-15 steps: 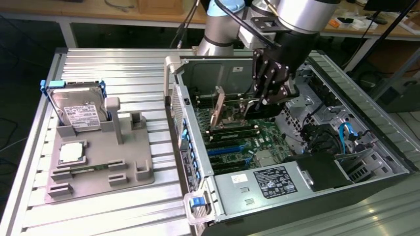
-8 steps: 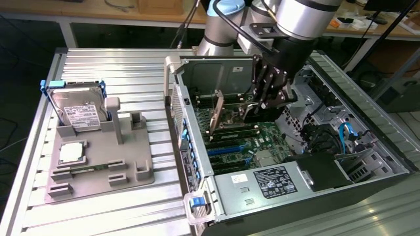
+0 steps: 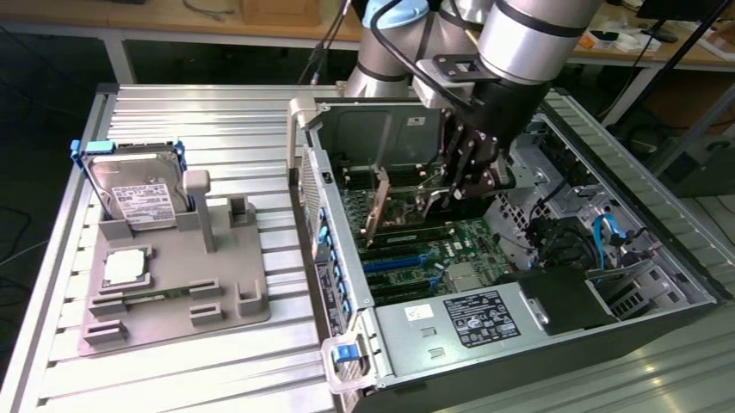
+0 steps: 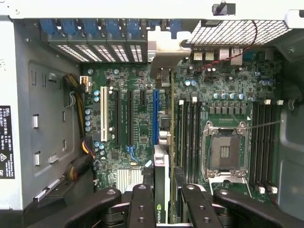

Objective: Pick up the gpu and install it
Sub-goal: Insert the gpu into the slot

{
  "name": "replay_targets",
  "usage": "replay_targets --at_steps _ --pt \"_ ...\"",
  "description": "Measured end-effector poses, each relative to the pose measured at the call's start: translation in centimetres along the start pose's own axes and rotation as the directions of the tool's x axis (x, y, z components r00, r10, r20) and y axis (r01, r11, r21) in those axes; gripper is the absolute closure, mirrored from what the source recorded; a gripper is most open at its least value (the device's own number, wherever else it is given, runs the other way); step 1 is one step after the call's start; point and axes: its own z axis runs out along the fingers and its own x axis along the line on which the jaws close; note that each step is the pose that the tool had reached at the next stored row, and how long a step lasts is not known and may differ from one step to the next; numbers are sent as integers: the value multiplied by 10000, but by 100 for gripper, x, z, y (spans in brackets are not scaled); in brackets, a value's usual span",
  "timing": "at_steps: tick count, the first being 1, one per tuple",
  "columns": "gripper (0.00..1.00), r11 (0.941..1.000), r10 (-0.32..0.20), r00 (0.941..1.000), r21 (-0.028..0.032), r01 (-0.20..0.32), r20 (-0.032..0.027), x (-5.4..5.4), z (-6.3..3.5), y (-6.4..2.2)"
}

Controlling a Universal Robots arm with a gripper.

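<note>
1 hand (image 4: pixel 164 192) clamped on gpu (image 4: pixel 161 164) | edge-on over mobo (image 4: pixel 133 137) | side label (image 4: pixel 5 142): NVIDIA

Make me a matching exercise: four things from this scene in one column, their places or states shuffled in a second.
1. gpu
2. hard drive
3. processor chip
4. socket

a. lying flat on the holder
b. between the fingers of the gripper
c. standing upright in the holder
d. empty, on the motherboard

Pairs: 1-b; 2-c; 3-a; 4-d
</note>
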Motion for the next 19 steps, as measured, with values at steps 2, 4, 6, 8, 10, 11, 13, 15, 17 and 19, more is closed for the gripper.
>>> replay_targets --at_steps 2,4,6,8,10,11,13,15,17,19 --pt "73 10000 0 10000 0 0 1 2 33 11" --pt "73 10000 0 10000 1 0 1 2 61 31" --pt "73 10000 0 10000 1 0 1 1 84 57" --pt "73 10000 0 10000 0 0 0 1 108 80" --pt "73 10000 0 10000 1 0 1 2 162 99" --pt "73 10000 0 10000 0 0 1 2 180 104" --pt "73 10000 0 10000 0 0 0 2 215 110" --pt "73 10000 -1 10000 0 1 0 3 252 111" --pt "73 10000 0 10000 0 0 0 3 287 112" --pt "73 10000 0 10000 1 0 1 4 323 112"
